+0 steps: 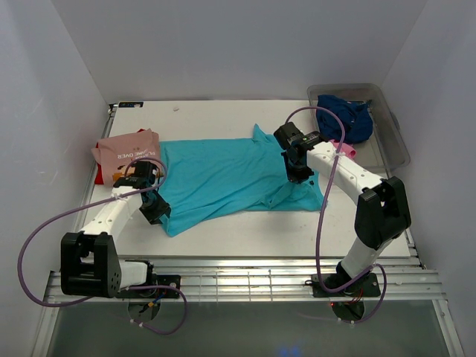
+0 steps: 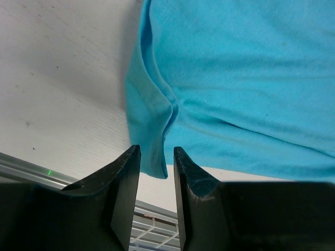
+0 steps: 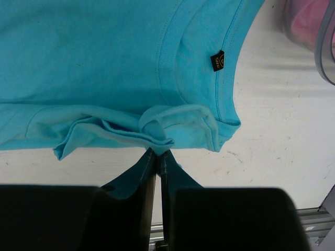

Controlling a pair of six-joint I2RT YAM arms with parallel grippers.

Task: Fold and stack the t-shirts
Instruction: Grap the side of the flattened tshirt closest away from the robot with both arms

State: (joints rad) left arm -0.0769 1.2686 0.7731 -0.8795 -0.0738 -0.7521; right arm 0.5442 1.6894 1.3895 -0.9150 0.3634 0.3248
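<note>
A turquoise t-shirt [image 2: 251,78] is seen lying on the white tabletop [image 2: 63,78], filling the upper right. Its hemmed edge is creased into a ridge running down to a corner. That corner is shown in the gap between the parted dark fingers [image 2: 125,178] of the pincer [image 2: 157,151].

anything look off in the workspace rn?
Only the turquoise t-shirt: the edge beside its collar is bunched and rolled over itself instead of lying flat. Nothing else stands out.
</note>
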